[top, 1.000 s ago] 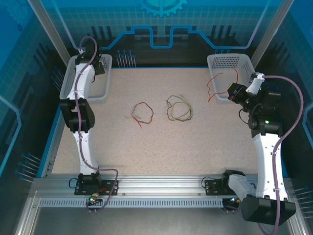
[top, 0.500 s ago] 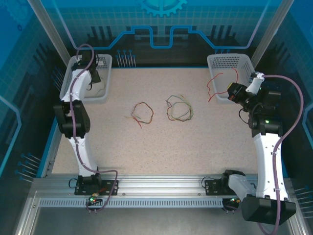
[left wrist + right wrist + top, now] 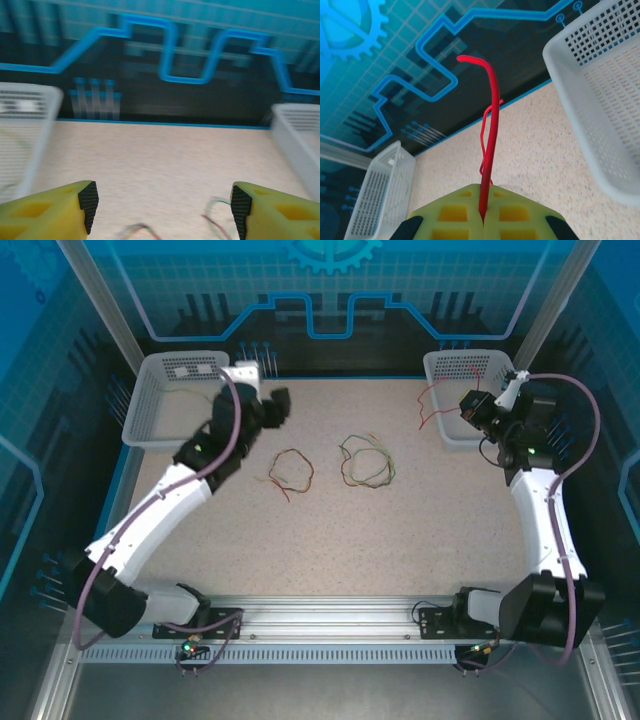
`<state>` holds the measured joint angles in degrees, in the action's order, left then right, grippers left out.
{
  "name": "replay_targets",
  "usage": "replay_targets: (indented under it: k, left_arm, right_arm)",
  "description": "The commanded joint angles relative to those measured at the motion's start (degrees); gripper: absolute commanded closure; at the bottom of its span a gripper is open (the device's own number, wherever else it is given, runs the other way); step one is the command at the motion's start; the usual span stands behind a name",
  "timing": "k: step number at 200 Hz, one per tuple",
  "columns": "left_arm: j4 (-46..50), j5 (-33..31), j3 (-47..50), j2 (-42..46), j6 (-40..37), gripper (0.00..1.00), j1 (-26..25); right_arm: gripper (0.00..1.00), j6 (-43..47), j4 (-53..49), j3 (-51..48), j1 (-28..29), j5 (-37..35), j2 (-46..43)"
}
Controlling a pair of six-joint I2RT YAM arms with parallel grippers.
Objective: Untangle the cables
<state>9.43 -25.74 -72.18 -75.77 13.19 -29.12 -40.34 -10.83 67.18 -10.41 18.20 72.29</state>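
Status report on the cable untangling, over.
Left gripper open, empty. Right gripper shut on red cable. Left tangle, right tangle mid-table, untouched.

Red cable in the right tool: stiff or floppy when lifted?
Probably semi-stiff over short lengths: the red cable sticks out of the shut right tool before curling over. Likely floppy and light: from above it hangs in loose bends beside the right basket.

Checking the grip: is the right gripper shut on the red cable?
Shut. The right gripper has its fingers meeting, the red cable pinched between them.
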Motion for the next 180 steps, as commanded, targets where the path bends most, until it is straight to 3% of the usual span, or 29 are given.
replay_targets:
  k: [1,28,55,82,98,150,180]
  left_arm:
    - [-11.4,2.0,5.9,-2.3,0.9,0.28,-6.4]
    - [-13.9,2.8,7.8,-3.6,-2.2,0.26,-15.3]
    - [-17.0,6.2,12.6,-2.5,-6.0,0.23,-20.3]
    - [-26.0,10.0,23.1,1.3,-3.8,0.19,-20.6]
    - [-28.6,10.2,27.4,3.1,-3.0,0.19,-20.6]
    - [-26.0,5.9,29.7,3.8,-2.7,0.19,-20.6]
    - [-25.9,4.0,30.1,3.4,-3.4,0.18,-20.6]
  right_arm:
    - [1.00,-6.3,13.1,-1.0,-3.3,-0.2,4.8]
    - [1.00,-10.6,22.8,-2.6,-7.4,-1.3,11.3]
    - [1.00,-12.1,27.0,-1.7,-9.7,-4.1,18.0]
    - [1.00,-10.3,27.9,2.5,-10.6,-5.7,25.8]
    - [1.00,-10.8,27.2,7.4,-11.4,-3.0,32.1]
    - [1.00,-9.4,21.2,18.8,-10.8,-6.5,44.1]
    - [0.72,-7.6,14.0,24.5,-10.0,-5.8,47.1]
